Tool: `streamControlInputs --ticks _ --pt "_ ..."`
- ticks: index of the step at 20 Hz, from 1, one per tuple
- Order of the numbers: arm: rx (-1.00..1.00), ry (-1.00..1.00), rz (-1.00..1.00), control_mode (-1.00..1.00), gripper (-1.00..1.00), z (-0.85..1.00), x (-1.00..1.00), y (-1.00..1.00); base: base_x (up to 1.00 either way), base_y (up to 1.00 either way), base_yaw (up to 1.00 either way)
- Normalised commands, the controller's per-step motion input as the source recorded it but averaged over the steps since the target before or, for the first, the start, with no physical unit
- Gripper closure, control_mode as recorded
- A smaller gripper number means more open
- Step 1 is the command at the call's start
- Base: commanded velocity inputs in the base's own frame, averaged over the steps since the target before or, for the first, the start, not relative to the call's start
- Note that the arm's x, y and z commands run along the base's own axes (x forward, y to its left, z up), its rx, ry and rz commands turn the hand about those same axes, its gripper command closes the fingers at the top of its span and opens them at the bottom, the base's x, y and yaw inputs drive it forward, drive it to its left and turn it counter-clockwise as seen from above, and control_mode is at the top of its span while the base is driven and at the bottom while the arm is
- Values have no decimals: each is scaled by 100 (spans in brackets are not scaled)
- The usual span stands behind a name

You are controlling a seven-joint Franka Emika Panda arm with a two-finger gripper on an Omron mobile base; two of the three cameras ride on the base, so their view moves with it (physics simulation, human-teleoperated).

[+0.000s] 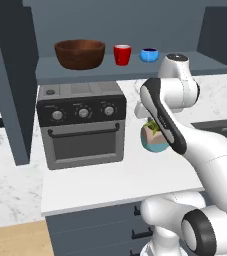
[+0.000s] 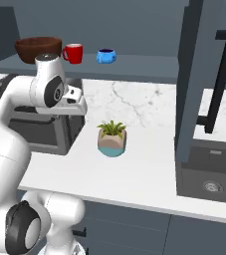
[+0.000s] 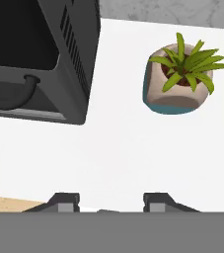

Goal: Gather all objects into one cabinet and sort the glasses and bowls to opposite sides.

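Three items, wooden bowl (image 1: 79,53), red cup (image 1: 122,54) and blue bowl (image 1: 148,54), line the shelf (image 1: 50,70) above the toaster oven (image 1: 81,125); jaws apart, empty, facing the worktop (image 3: 113,153) beside it.

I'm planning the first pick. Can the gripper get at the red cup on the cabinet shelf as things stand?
Probably yes. The red cup stands on the open shelf with gaps to the wooden bowl and blue bowl, nothing in front. The gripper hangs empty over the counter, near the toaster oven, so it must rise first.

toaster oven (image 1: 81,125): black-and-grey, on white marble counter (image 1: 115,180), door shut | potted plant (image 2: 112,138): upright, near the oven's side, apart from it
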Motion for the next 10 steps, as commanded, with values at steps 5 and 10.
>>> streamControlInputs --ticks 5,10 --pt "0 0 0 100 -100 0 0 0 -7 0 0" --pt "0 0 0 100 -100 0 0 0 -51 0 -1"
